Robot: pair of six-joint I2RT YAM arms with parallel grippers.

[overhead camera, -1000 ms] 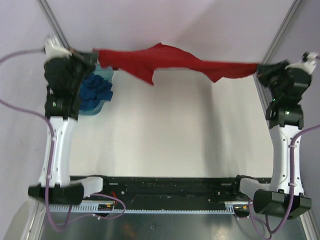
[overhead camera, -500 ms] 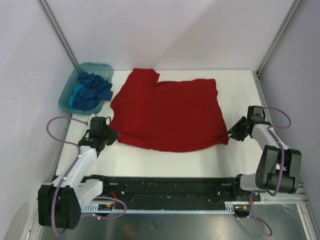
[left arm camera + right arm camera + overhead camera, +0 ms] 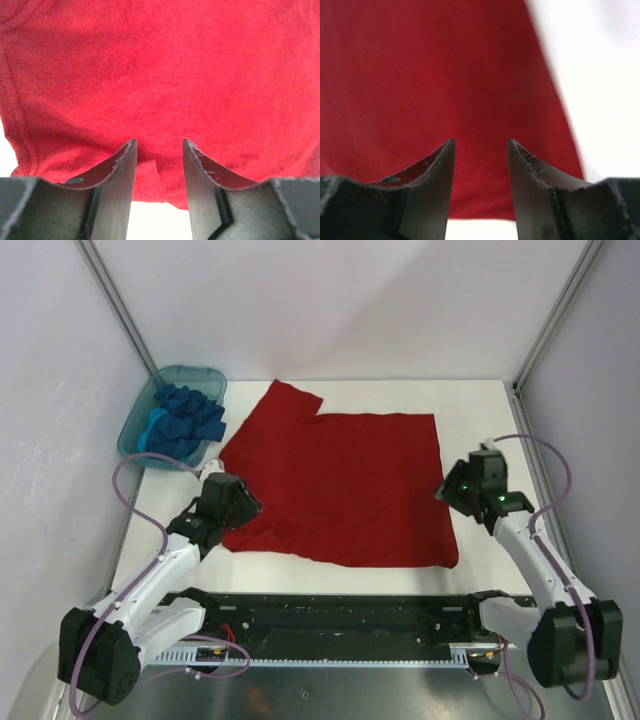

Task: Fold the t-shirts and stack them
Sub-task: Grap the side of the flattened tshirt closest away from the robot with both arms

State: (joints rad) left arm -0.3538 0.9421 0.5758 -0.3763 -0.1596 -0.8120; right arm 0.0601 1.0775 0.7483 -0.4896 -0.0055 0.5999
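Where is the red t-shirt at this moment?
In the top view the red t-shirt lies spread flat mid-table, between the left gripper at its left edge and the right gripper at its right edge, with the teal tub off its far-left corner.

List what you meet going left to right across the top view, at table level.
Tub holding the blue shirts → left gripper, open at the red shirt's left edge → red shirt, spread flat → right gripper, open at its right edge.
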